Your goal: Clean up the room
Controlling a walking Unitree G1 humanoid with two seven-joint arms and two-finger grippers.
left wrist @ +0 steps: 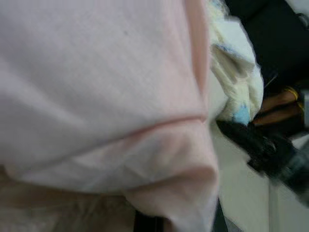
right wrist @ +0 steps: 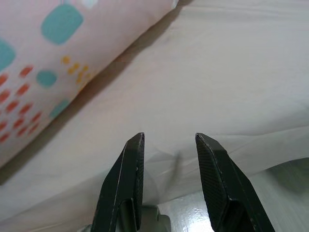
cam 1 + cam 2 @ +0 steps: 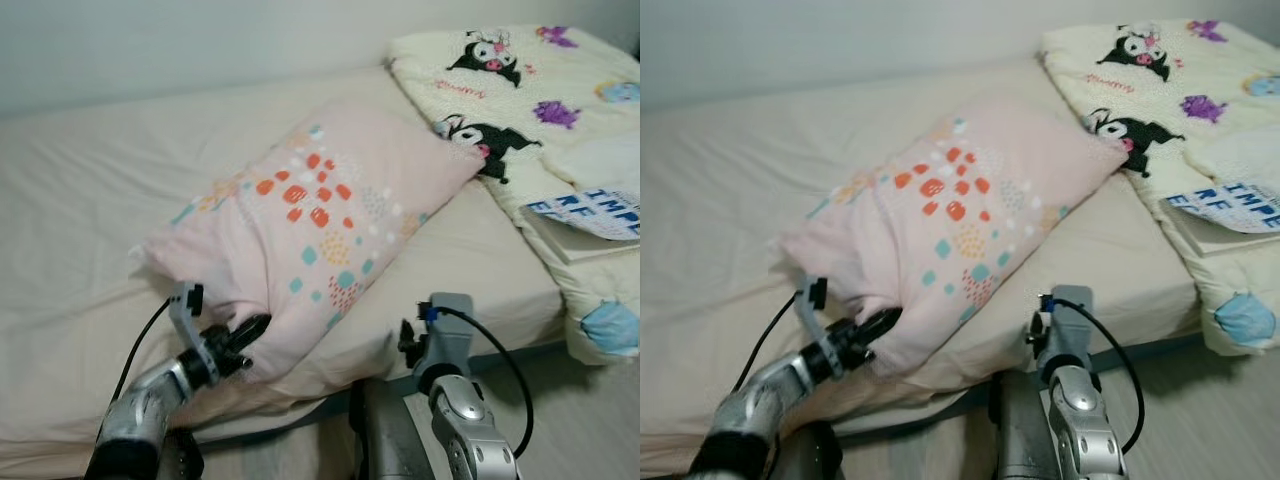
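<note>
Left gripper (image 3: 255, 332) fingers pinch pillow (image 3: 320, 225) near corner.

The pink pillow (image 3: 320, 225) lies across the middle of the bed (image 3: 80, 200) and blocks the near edge there. Bare sheet is free on its left and behind it. On the right, the folded blanket (image 3: 540, 110) and 1 book (image 3: 590, 225) take the room.

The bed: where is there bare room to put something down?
The sheet left of the pink pillow is bare back to the wall, as is the strip between pillow and quilt. The right is crowded: quilt with a book.
</note>
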